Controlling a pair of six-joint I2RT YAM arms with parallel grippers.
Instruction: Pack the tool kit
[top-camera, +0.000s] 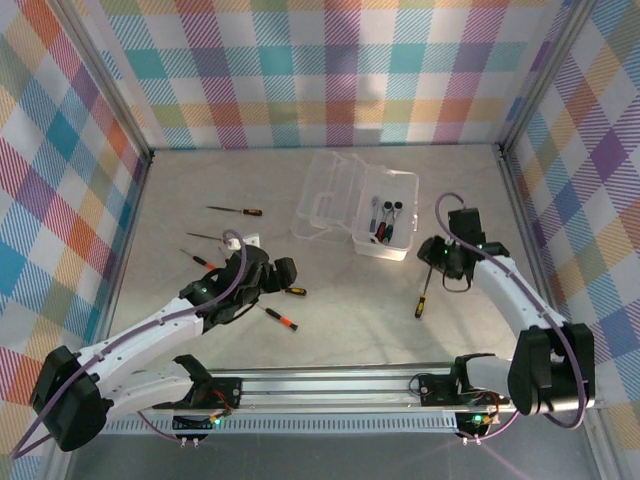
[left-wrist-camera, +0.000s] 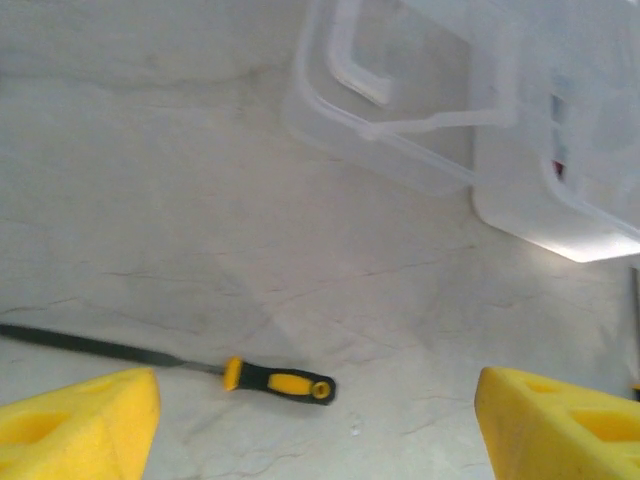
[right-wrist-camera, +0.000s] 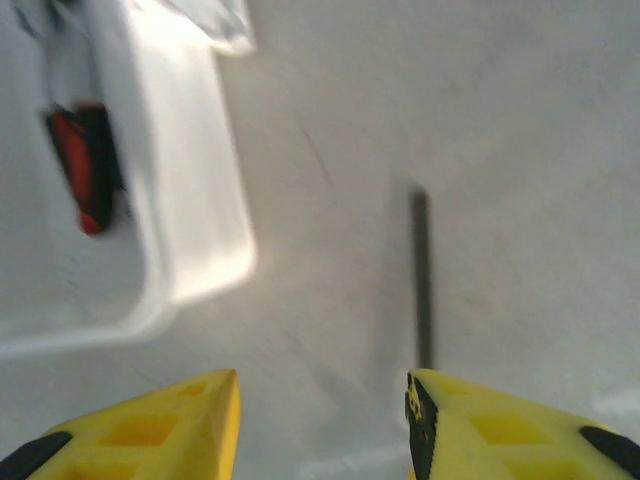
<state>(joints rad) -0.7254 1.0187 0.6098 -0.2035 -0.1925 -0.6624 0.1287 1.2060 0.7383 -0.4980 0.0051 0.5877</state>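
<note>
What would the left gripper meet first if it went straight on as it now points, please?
Probably the screwdriver with the black-and-yellow handle, lying on the table just ahead, between the left gripper's open fingers; the clear box lies farther on, though depth is unclear.

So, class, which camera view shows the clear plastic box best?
Top external: the whole clear plastic box shows, lid open, screwdrivers inside. Left wrist crops it at the frame edge; right wrist gives one blurred corner.

1. Box (top-camera: 384, 249), out at two o'clock: clear, glossy plastic with smooth walls.
2. Table (top-camera: 340, 320): matt, pale, faintly veined like stone.
3. Screwdriver handle (left-wrist-camera: 280, 382): shiny black-yellow plastic; shaft dull dark metal.
</note>
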